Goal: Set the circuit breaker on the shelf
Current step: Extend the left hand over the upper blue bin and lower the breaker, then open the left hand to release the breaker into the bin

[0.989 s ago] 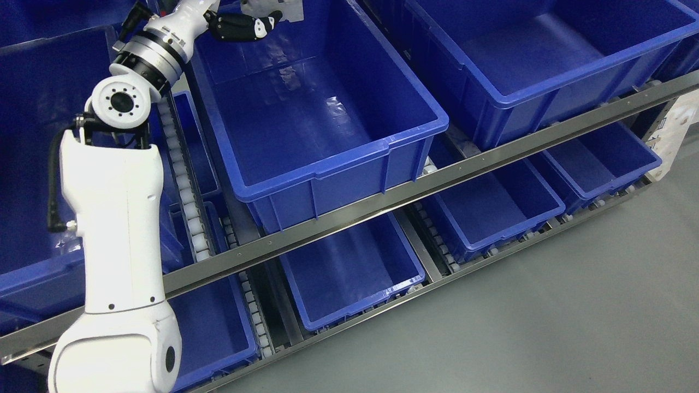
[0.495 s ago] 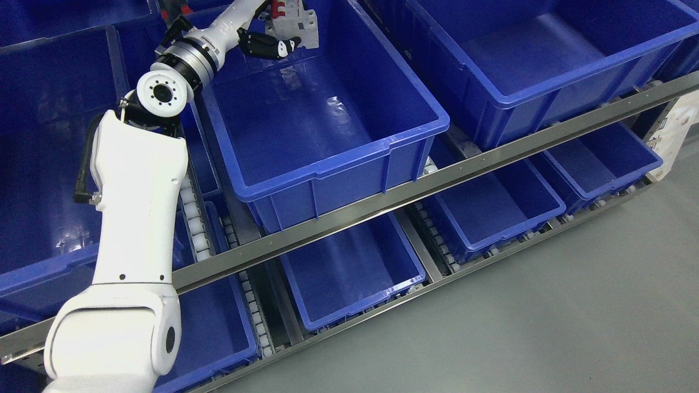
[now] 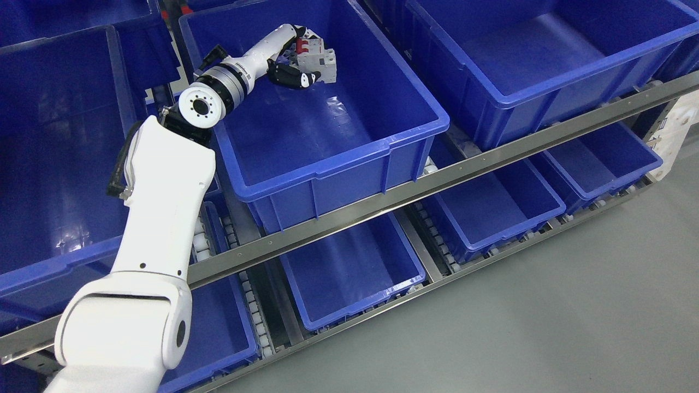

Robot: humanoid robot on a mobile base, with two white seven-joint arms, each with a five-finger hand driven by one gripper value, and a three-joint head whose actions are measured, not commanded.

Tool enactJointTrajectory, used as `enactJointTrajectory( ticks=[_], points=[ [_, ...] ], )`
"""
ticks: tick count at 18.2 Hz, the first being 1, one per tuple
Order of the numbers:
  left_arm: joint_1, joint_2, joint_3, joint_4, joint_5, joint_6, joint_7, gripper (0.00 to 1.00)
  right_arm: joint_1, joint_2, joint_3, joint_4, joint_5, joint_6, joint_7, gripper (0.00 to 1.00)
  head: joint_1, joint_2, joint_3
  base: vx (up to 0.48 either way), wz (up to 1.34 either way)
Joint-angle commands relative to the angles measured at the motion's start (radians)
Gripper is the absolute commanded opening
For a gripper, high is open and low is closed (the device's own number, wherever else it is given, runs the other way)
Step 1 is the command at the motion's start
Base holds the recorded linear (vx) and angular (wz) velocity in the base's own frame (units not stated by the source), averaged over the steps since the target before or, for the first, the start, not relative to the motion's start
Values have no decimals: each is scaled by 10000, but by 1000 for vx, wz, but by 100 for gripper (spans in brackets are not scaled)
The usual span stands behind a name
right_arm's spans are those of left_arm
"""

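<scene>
A: Where is the breaker [image 3: 315,56]?

B: In the left hand [image 3: 292,60]; the arm comes up from the lower left of the head view, crosses the left side wall of the middle bin [image 3: 338,169], and reaches in over its far end; the breaker is a pale grey block with red switches along its top, and it sits at the far side of the hand, above the bin's floor near the back wall.

A: How does the hand hold it?

B: The fingers are curled round it; a dark thumb [image 3: 292,79] with a pale tip lies under the near side of the block, and the other fingers wrap over the top by the red switches; I cannot tell whether the block touches the floor of the bin or hangs just above it.

A: And round about?

B: The bin stands on the upper level of a shelf, behind a grey metal rail [image 3: 437,183] that runs slantwise across the view; a second big blue bin [image 3: 546,76] stands just beside it to the right, and smaller blue bins [image 3: 349,273] sit on the lower level below the rail; grey floor [image 3: 546,327] fills the lower right.
</scene>
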Motion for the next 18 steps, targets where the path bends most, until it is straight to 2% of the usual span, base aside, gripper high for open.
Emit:
enactJointTrajectory(
  ticks=[1, 7, 11, 15, 18],
  points=[
    [-174, -258, -950, 2037, -9, 18, 104, 18, 1, -175, 0, 0, 0, -2, 8, 100, 0, 0, 0, 0, 0],
    [-220, -243, -1365, 2544, -9, 49, 502, 23, 1, -175, 0, 0, 0, -2, 8, 100, 0, 0, 0, 0, 0],
    [-342, -166, -1412, 2544, -9, 95, 794, 33, 1, -175, 0, 0, 0, -2, 8, 100, 0, 0, 0, 0, 0],
    [-343, -135, -1412, 2544, -9, 95, 887, 48, 1, -175, 0, 0, 0, -2, 8, 100, 0, 0, 0, 0, 0],
    [-327, -135, -1412, 2544, -9, 110, 887, 53, 1, -175, 0, 0, 0, -2, 8, 100, 0, 0, 0, 0, 0]
  ],
)
